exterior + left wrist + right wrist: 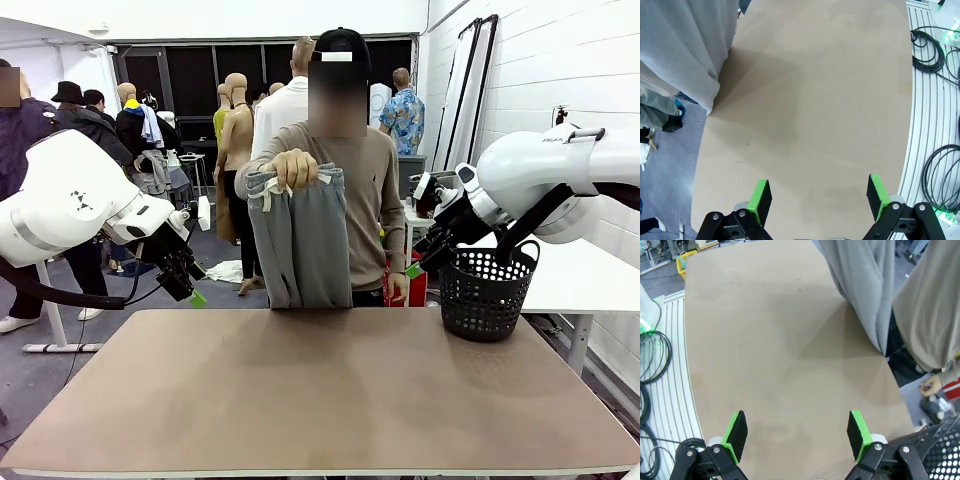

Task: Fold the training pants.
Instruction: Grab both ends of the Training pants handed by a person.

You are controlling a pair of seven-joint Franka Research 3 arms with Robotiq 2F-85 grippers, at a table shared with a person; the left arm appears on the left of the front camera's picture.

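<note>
Brown tabletop (320, 400) carried a black perforated basket (484, 295), upright at its far right corner. A person in a tan sweater (378, 190) and black cap (340, 42) stood at the far edge, and a white table (590, 275) lay behind the basket. Black cables (940, 52) lay coiled on a ribbed white floor strip (922, 110) beside the tabletop's near edge.

Brown table (320, 400) bears a black basket (485, 295).

White rounded arms (70, 200) — black fingers (722, 226), green pads (760, 200)
</note>
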